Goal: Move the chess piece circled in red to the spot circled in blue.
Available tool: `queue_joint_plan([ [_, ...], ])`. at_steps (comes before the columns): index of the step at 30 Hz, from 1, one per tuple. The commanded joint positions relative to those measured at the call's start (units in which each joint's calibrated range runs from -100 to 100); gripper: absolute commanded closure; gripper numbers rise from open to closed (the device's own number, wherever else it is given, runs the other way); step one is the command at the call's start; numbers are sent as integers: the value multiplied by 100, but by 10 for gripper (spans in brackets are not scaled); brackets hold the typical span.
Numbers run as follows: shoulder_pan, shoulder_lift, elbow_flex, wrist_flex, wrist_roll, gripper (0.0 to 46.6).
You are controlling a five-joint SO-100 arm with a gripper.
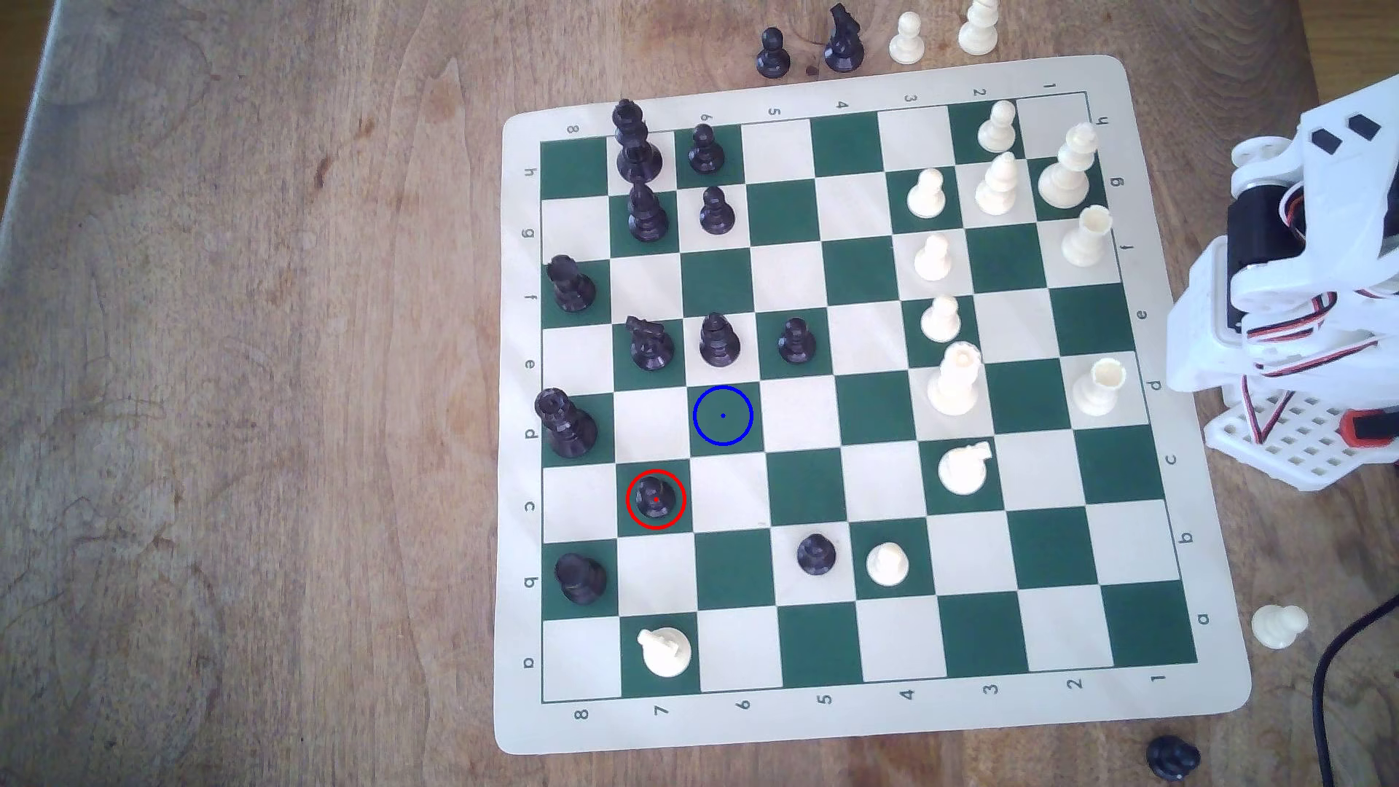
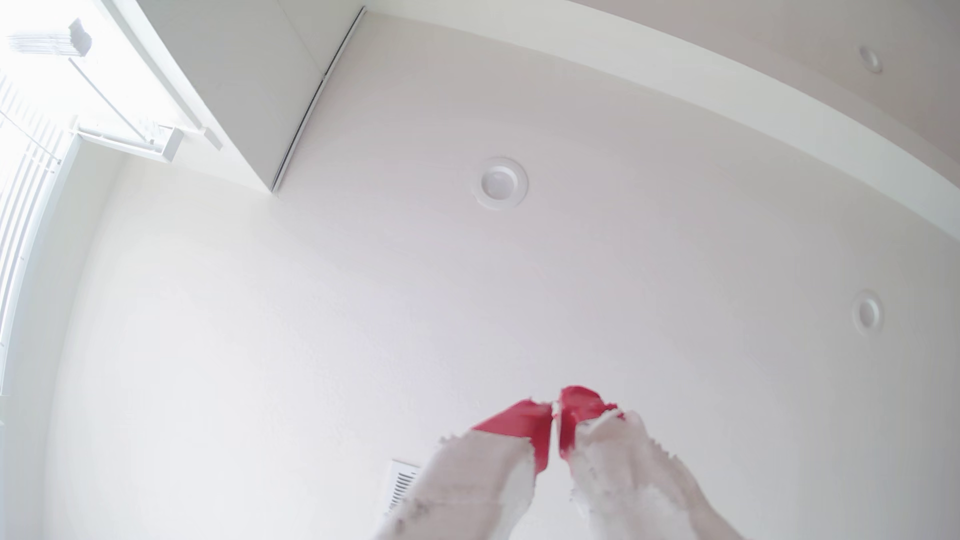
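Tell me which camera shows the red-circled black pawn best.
The exterior view. It looks down on the whole board, so the black pawn stands in plain sight inside its red ring, one square diagonally from the blue-ringed square. The wrist view points up at the ceiling past the shut tool, giving nothing of the pawn.

White plastic arm (image 1: 1287, 303), black servos, red-black-white cables; tool (image 2: 556, 410) fingertips (image 2: 524, 423) red.
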Motion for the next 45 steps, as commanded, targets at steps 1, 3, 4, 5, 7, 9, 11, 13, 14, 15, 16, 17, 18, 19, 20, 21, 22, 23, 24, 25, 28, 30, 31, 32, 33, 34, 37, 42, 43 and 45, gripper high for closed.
queue_joint_plan([
  [1,34,-3,117,-87,15,464],
  [3,58,-3,117,44,15,464],
  [4,58,-3,117,249,15,464],
  [5,34,-3,117,831,15,464],
  [7,26,-3,117,1551,15,464],
  [9,26,-3,117,2239,15,464],
  [11,26,-3,-73,3787,5,464],
  [13,18,-3,-227,4443,-10,464],
  [14,3,6,-481,5589,-15,464],
  [15,3,6,-572,6105,-15,464],
  [16,3,6,-644,6506,-20,464],
  [17,18,6,-698,6891,-20,464],
  [18,65,6,-862,7628,-20,464],
  [19,81,14,-1070,8292,-24,464],
  [20,81,14,-1342,9062,-24,464],
  [21,81,14,-1614,9807,-29,464],
  [22,89,14,-1868,10372,-29,464],
  [23,144,14,-2131,10749,-29,464],
  [24,167,14,-2267,10954,-29,464],
  [25,183,14,-2376,11158,-29,464],
  [28,198,22,-2630,12289,-34,464],
  [30,136,22,-2675,12845,-34,464],
  [31,120,22,-2911,13632,-34,464],
  [32,34,48,-3083,14099,-83,464],
  [33,-75,124,-3264,14533,-83,464],
  [34,-185,243,-3418,14868,-83,464],
  [37,-529,651,-3482,14852,-381,464],
  [42,-818,1669,-3908,15171,-420,434],
  [43,-842,1839,-4008,15253,-420,434],
  [45,-928,2697,-4679,15810,-503,434],
])
